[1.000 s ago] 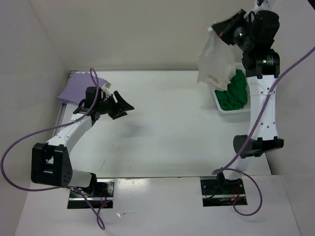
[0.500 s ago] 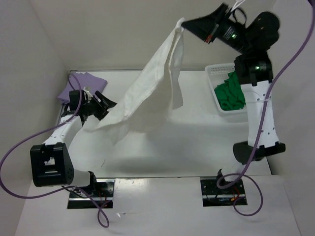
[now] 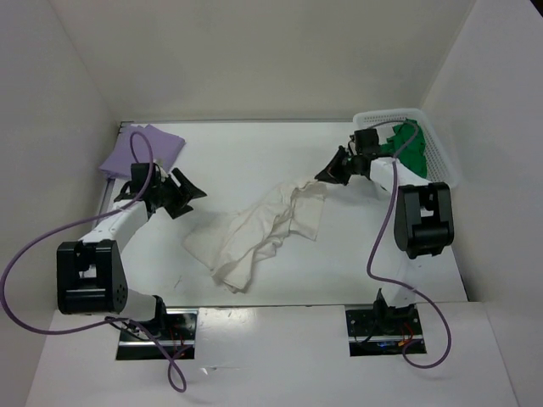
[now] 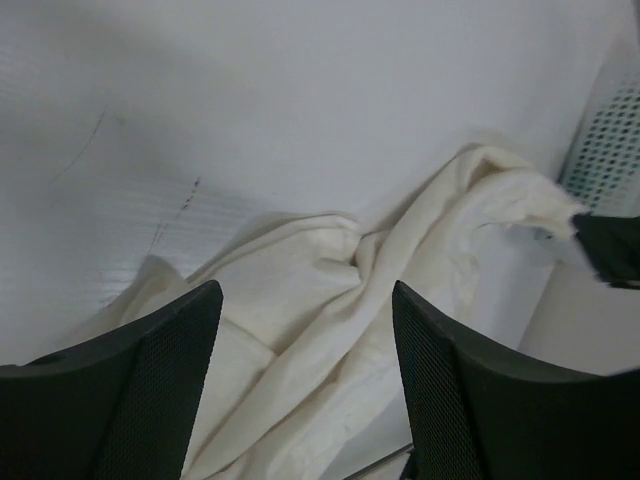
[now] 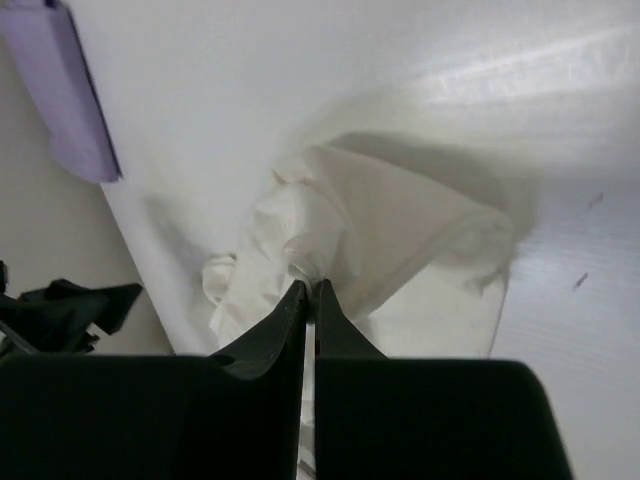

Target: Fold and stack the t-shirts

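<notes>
The cream white t-shirt (image 3: 254, 229) lies crumpled across the middle of the table. My right gripper (image 3: 327, 175) is low over the table and shut on the shirt's upper right edge; in the right wrist view its tips (image 5: 310, 287) pinch a fold of the cream cloth (image 5: 400, 230). To the shirt's left my left gripper (image 3: 188, 197) stands open and holds nothing; its wrist view shows the cream cloth (image 4: 330, 330) beyond the open gripper (image 4: 307, 295). The folded lavender t-shirt (image 3: 140, 148) sits at the back left. The green t-shirt (image 3: 413, 148) lies in the basket.
The white mesh basket (image 3: 443, 161) stands at the back right corner, beside the right arm. White walls close in the table at the back and on both sides. My right arm's base (image 3: 361, 323) stands near the right edge.
My right arm swung down from high above the basket and spread the cream shirt over the table, still gripping it. My left gripper drew back left and opened a little wider.
</notes>
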`<state>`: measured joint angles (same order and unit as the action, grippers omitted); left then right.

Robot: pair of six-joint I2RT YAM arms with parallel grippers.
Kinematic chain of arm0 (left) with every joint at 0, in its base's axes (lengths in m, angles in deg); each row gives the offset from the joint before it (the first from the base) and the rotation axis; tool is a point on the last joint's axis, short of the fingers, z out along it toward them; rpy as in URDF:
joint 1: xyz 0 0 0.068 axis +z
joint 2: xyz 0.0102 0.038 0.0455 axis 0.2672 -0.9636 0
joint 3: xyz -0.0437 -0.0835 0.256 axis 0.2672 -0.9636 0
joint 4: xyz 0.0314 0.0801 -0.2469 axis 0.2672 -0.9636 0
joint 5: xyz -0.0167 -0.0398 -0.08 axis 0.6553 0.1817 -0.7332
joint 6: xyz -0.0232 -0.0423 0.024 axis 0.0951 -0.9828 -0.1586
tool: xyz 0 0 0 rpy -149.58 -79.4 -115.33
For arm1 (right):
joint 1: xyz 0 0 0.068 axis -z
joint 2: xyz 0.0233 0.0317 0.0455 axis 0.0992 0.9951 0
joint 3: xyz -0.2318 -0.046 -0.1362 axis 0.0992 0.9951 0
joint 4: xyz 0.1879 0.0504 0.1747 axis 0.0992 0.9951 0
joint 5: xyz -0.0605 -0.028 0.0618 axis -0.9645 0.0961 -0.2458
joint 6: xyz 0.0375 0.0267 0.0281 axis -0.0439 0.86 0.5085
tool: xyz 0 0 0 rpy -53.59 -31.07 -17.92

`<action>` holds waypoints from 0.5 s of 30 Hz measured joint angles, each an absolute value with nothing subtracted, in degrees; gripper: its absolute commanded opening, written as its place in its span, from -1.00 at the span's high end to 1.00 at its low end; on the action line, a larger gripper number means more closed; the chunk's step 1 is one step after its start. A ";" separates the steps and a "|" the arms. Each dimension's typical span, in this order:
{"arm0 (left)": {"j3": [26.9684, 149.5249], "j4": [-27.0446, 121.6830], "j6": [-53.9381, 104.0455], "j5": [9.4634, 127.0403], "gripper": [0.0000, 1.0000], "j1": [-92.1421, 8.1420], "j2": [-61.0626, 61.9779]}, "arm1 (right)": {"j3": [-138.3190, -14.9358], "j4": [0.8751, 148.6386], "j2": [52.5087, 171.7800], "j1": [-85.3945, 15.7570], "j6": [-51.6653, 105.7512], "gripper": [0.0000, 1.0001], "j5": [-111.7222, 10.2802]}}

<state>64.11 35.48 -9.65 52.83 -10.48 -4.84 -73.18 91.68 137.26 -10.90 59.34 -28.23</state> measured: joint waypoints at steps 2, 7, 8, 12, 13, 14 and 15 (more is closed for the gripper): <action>64.11 34.10 -8.21 54.91 -0.52 -12.01 -5.63 | -75.86 91.79 137.04 -10.90 59.21 0.99 -30.20; 64.11 31.00 -5.63 59.41 -0.47 -13.35 -6.37 | -86.36 92.20 138.24 -10.90 58.82 0.92 -33.11; 64.11 30.43 -5.32 60.31 -0.47 -13.44 -6.44 | -89.70 93.03 139.38 -10.90 58.73 0.83 -33.35; 63.02 28.16 -4.01 64.72 -0.50 -13.78 -5.50 | -100.98 95.90 144.62 -11.98 56.50 0.09 -36.12; 62.29 27.63 -3.94 65.84 -0.52 -13.83 -4.62 | -101.20 96.84 144.69 -12.61 55.67 -0.02 -37.54; 61.46 27.09 -3.97 66.73 -0.55 -13.85 -3.58 | -100.78 98.17 144.27 -13.44 54.95 -0.16 -38.88; 60.79 26.34 -4.01 67.45 -0.55 -13.85 -2.50 | -99.45 98.91 143.51 -14.55 54.34 -0.21 -40.19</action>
<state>60.79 26.34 -4.01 67.45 -13.85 -2.50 -99.45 98.91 143.51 -14.55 54.34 -40.19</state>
